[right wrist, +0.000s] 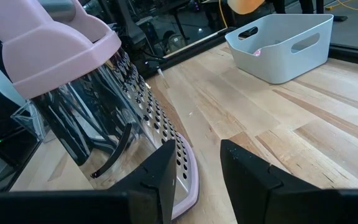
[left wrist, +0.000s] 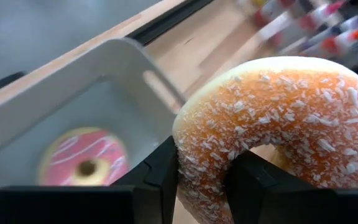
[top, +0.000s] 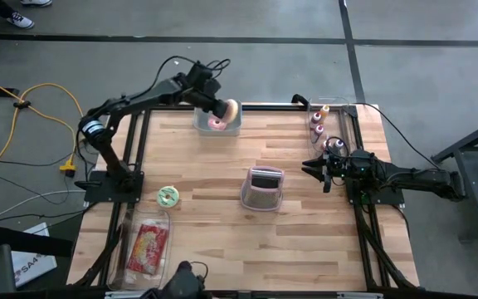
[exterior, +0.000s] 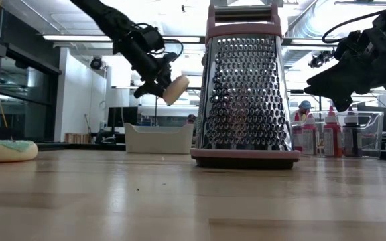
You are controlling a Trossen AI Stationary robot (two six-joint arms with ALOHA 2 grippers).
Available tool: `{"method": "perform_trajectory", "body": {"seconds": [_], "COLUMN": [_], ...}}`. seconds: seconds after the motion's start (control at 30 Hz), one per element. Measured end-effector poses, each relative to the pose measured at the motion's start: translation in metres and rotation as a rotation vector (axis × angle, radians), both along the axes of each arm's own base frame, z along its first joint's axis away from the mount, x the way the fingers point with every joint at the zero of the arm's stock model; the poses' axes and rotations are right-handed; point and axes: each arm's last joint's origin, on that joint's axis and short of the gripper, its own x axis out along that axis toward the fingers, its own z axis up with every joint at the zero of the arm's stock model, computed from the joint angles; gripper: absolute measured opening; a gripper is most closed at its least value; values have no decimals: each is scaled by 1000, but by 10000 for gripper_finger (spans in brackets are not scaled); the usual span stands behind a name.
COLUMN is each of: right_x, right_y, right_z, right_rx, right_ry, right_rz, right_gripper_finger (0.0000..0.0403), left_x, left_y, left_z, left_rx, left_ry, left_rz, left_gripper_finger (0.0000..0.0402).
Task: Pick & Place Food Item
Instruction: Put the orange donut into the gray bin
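From above, the left gripper (top: 221, 108) clamps a sugared donut (top: 229, 109) over the far bin (top: 219, 128), from table level that donut (exterior: 175, 90) hangs above the bin (exterior: 157, 138) left of the grater (exterior: 245, 94), and the right gripper (top: 316, 169), fingers partly open and empty, waits at the right.

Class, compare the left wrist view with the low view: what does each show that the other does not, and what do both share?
Only the left wrist view shows the pink-iced donut lying inside the white bin.

Only the low view shows the box grater, the green-iced donut at the table's edge, and the right tool hanging partly open in the air.

Both show the left tool holding the coconut donut above the bin.
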Motion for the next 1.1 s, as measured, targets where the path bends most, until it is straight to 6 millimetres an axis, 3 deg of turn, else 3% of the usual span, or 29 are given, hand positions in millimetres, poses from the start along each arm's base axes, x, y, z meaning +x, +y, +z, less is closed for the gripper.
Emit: {"method": "perform_trajectory", "body": {"seconds": [0.33, 0.73, 1.1], "right_x": [0, 0, 0], "right_y": [0, 0, 0], "right_z": [0, 0, 0], "right_rx": [0, 0, 0], "right_ry": [0, 0, 0], "right_rz": [0, 0, 0], "right_gripper_finger": [114, 114, 114], "left_x": [-11, -10, -7], "left_y": [4, 4, 1], "left_z": [13, 10, 11], "left_rx": [178, 232, 441], "left_ry": [353, 403, 495], "left_rz": [23, -24, -310], "left_gripper_finger": [100, 100, 100]}}
